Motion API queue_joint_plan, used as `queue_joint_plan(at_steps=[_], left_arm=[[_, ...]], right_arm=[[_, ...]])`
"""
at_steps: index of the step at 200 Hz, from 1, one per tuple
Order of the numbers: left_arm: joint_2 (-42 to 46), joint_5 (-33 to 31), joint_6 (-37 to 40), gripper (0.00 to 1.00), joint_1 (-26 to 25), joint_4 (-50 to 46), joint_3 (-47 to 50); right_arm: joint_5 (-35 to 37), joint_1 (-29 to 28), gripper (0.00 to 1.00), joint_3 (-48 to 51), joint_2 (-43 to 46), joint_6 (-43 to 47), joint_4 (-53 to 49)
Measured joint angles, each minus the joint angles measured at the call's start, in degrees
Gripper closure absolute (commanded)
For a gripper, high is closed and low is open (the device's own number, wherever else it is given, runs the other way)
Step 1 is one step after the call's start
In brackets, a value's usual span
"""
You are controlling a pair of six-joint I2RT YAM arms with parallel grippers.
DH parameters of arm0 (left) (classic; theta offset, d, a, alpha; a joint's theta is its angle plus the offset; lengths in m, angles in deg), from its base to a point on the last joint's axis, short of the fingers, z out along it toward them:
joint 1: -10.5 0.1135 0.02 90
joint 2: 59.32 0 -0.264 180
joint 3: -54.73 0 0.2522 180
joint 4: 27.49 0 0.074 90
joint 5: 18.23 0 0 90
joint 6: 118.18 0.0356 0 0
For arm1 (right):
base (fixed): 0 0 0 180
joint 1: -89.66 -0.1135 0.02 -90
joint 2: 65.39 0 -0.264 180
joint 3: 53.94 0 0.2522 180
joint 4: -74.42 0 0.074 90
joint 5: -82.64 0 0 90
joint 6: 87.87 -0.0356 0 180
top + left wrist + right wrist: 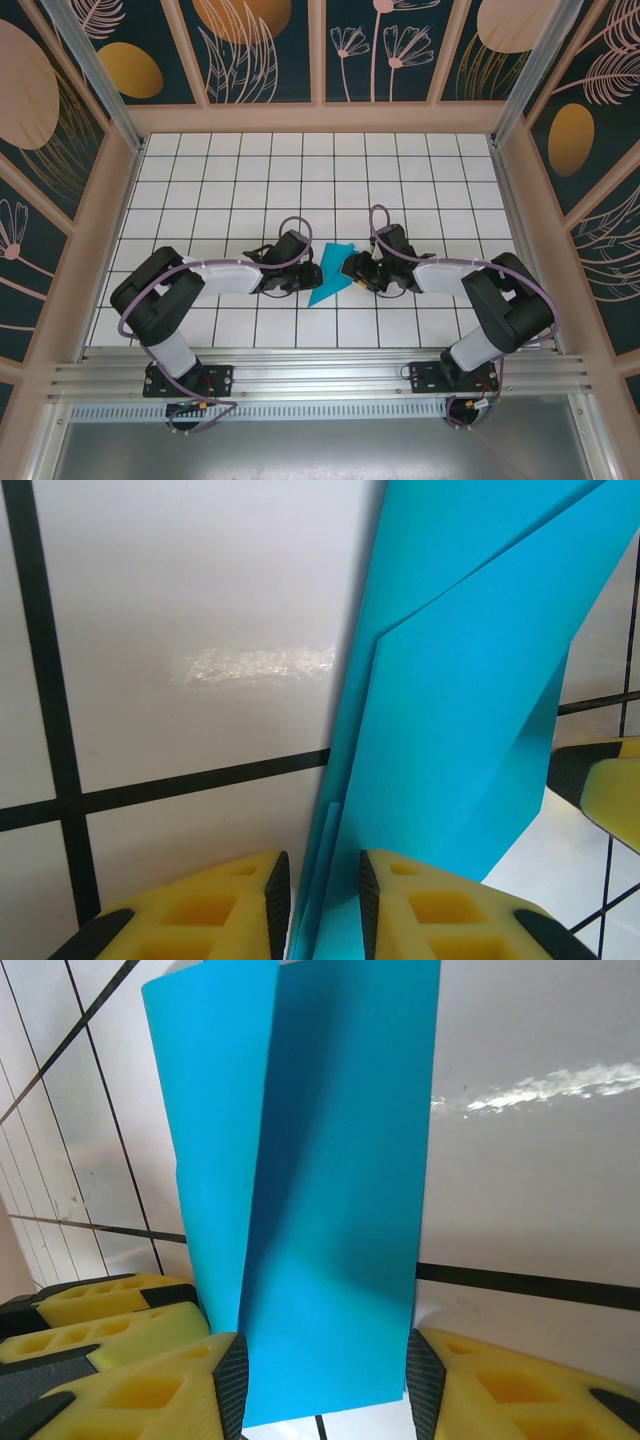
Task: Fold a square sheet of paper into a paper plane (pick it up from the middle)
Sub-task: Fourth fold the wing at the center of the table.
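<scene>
The square sheet of paper [328, 272] is teal-blue and creased into a pointed, layered shape. It lies between both arms at mid-table. My left gripper [305, 272] comes at it from the left. In the left wrist view the layered edge of the paper [470, 730] runs between the narrow jaws of the left gripper [323, 858], which is closing on it. My right gripper [352, 268] meets it from the right. In the right wrist view a flat panel of the paper [340, 1180] lies beneath the wide jaws of the right gripper [325, 1345].
The white tiled table [230, 180] has black grid lines and is walled by a wooden frame with patterned panels [320, 110]. An aluminium rail [320, 372] runs along the near edge by the arm bases. The other gripper's yellow fingers [600, 780] [110, 1310] sit close by.
</scene>
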Motion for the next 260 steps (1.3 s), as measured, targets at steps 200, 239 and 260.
queue_joint_plan(at_steps=[200,239,260], left_arm=[[-0.4,1.5,-0.6,0.72,0.4,1.3,0.3],[-0.3,1.9,-1.7,0.72,0.5,2.6,0.9],[-0.3,2.2,-2.2,0.72,0.7,3.1,1.2]], right_arm=[[-1.6,-0.1,0.49,-1.0,-1.1,-0.7,3.8],[-1.3,0.3,0.50,-1.0,-1.1,0.5,2.8],[-1.3,0.3,0.50,-1.0,-1.1,0.9,2.8]])
